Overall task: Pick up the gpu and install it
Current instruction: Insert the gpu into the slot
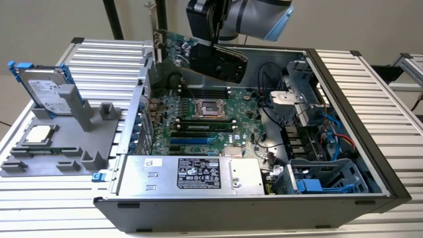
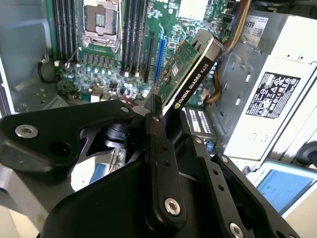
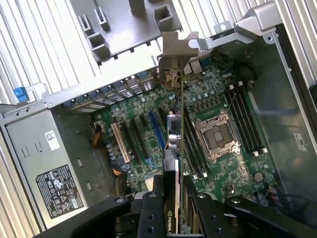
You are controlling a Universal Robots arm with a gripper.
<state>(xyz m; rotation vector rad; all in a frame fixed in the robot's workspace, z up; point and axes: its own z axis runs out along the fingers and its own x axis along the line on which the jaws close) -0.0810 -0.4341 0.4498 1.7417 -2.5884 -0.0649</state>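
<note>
The gripper (image 1: 213, 43) is clamped on 1 gpu (image 1: 198, 55), held tilted in the air above the motherboard (image 1: 198, 124) inside the open computer case (image 1: 357, 119). On the gray tray (image 1: 59, 153) outside: 1 hard drive (image 1: 46, 91) and 1 CPU chip (image 1: 38, 134).

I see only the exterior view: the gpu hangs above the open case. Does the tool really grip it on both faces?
Observer: Yes. In the first wrist view the tool is shut on the gpu, one finger on each face.
Operator: Over which part of the board is it?
Observer: Seen edge-on there, its line falls between the blue slot and the empty CPU socket.
Operator: And its bracket?
Observer: The silver bracket points toward the case wall with the slot openings.
</note>
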